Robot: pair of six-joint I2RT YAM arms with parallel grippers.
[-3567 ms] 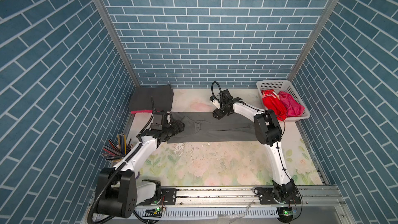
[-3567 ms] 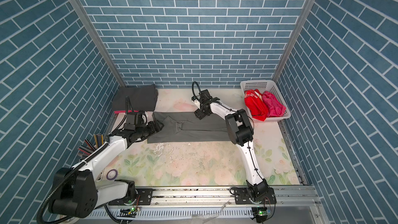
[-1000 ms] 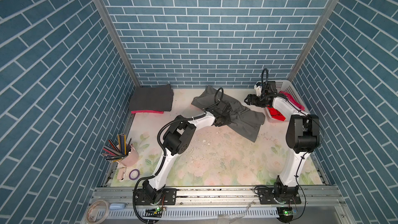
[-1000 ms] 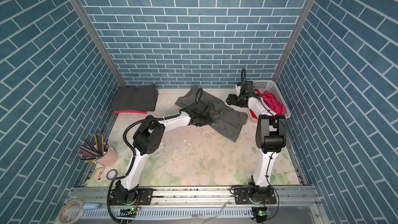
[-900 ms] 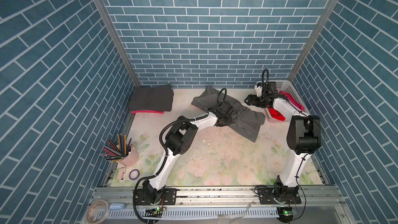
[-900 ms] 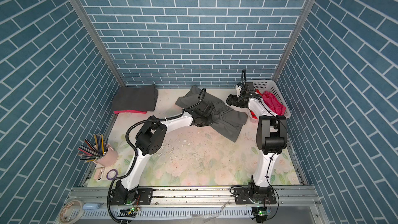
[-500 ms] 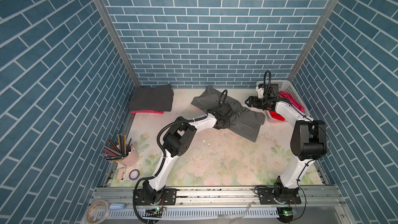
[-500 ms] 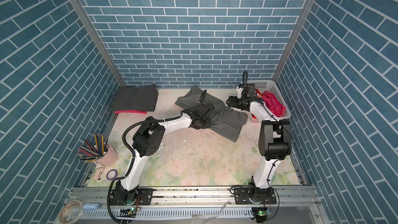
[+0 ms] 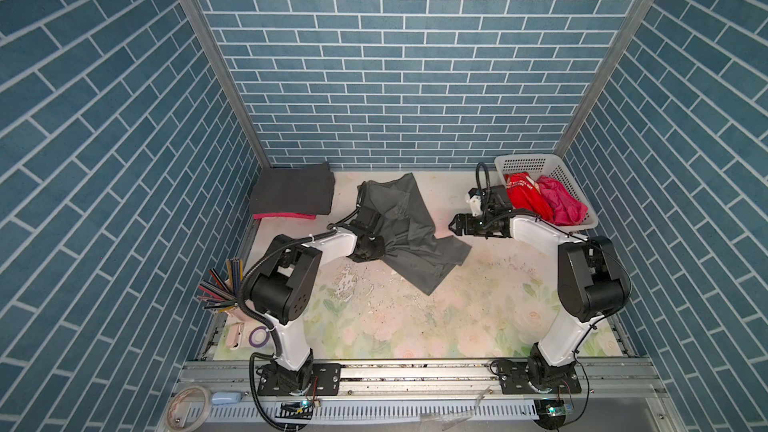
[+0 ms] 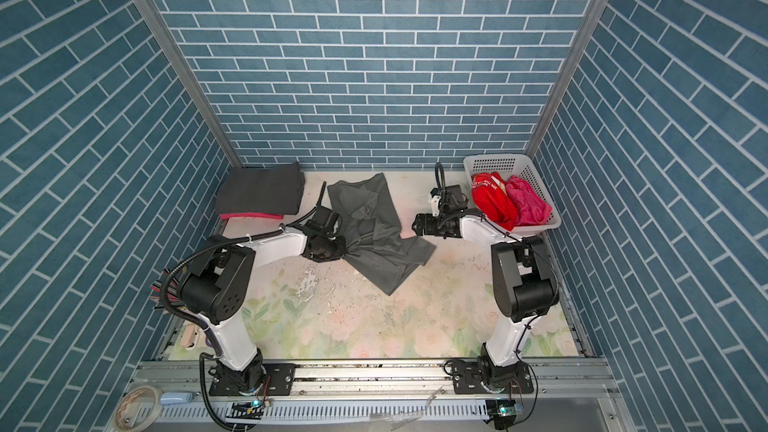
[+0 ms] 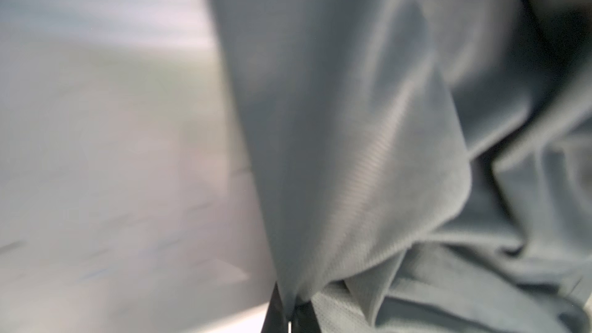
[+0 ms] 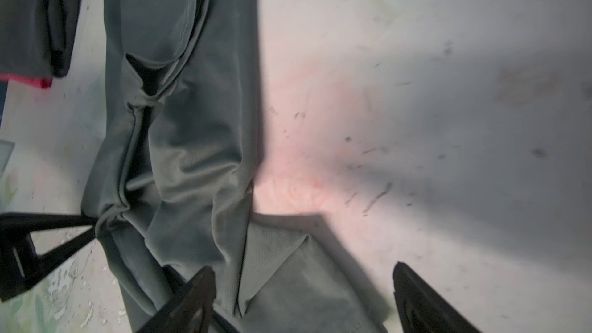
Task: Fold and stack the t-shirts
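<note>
Grey tee (image 9: 419, 251) lay crumpled on surface (image 9: 490, 284); left jaws clenched its 9 o'clock edge, probably to spread it; right jaws, released, hovered near its 3 o'clock edge

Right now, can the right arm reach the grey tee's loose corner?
Probably yes: the right gripper is open beside the grey tee, nothing between them; the left gripper pinches its far edge.

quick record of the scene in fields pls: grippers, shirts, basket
left gripper: shut, pinching the crumpled mid-grey cloth t-shirt
right gripper: open, holding nothing, at that t-shirt's right edge
folded stack: folded charcoal tee over folded magenta-pink tee, back left
white perforated plastic basket: red lettered tee and crumpled magenta-pink tee inside, back right
</note>
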